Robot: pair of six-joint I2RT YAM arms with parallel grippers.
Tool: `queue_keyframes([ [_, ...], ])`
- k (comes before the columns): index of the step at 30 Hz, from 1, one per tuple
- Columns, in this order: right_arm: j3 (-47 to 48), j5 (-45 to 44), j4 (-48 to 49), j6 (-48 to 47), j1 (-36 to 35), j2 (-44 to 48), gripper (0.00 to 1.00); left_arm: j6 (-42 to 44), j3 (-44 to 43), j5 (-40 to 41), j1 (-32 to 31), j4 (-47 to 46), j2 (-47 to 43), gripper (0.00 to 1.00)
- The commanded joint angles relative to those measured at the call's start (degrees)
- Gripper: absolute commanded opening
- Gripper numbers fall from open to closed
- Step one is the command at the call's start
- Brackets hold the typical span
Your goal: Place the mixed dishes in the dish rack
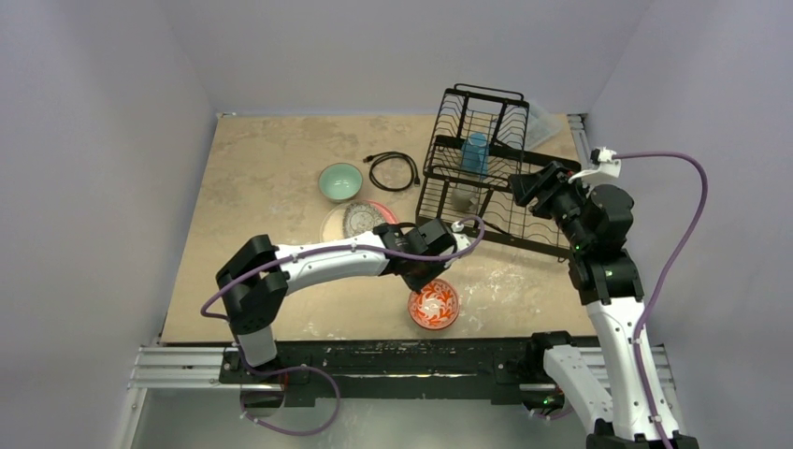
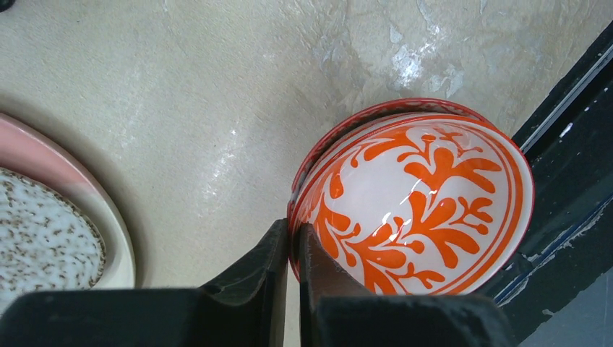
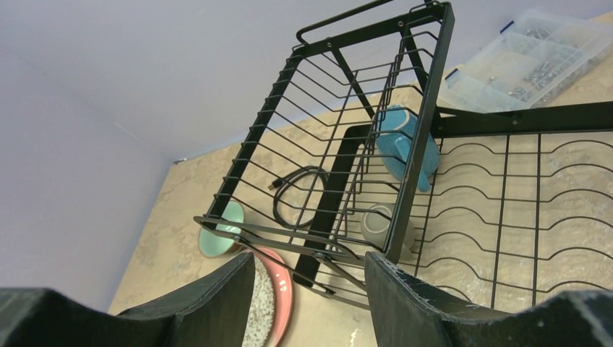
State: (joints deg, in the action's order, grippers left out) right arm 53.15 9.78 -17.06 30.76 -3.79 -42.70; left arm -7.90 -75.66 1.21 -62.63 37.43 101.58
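My left gripper [image 1: 426, 280] [image 2: 292, 242] is shut on the far rim of a small red-orange patterned bowl [image 1: 434, 305] [image 2: 426, 210], one finger inside and one outside. A second red rim shows just behind it. The bowl sits near the table's front edge. The cream-and-pink plate [image 1: 382, 210] [image 2: 116, 217] carries the grey speckled dish [image 1: 358, 221] [image 2: 43, 231]. The teal bowl [image 1: 339, 181] [image 3: 215, 237] stands further back. The black dish rack [image 1: 468, 122] [image 3: 340, 108] holds the blue cup [image 1: 475, 152] [image 3: 405, 141] and the grey mug [image 1: 463, 198] [image 3: 379, 225]. My right gripper [image 1: 526, 187] [image 3: 311, 289] hangs open over the rack's right side, holding nothing.
A black coiled cable [image 1: 393, 171] [image 3: 300, 195] lies between the teal bowl and the rack. A clear plastic parts box [image 3: 520, 58] sits behind the rack at the back right. The black frame rail [image 2: 571, 166] runs along the table's front edge, close to the bowl.
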Motion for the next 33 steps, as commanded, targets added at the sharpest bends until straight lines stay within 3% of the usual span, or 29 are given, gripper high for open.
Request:
queue_keyframes([
  [1, -0.5, 0.7, 2.4, 0.1, -0.2, 0.5, 0.57, 1.2, -1.9, 2.7, 0.1, 1.6, -1.1, 0.02],
  [16, -0.4, 1.3, 1.7, -0.5, -0.2, -0.2, 0.58, 3.5, 0.2, 4.9, 0.2, -0.5, -8.0, 0.00],
  [21, -1.0, 2.4, 1.3, -1.3, -0.2, -0.6, 0.58, 3.8, 1.3, 2.3, 0.2, -1.6, -9.7, 0.00],
  [33, 4.7, -1.7, -8.6, -9.0, -0.2, 1.3, 0.56, 3.9, 6.7, 2.7, 0.5, -7.9, -18.9, 0.00],
])
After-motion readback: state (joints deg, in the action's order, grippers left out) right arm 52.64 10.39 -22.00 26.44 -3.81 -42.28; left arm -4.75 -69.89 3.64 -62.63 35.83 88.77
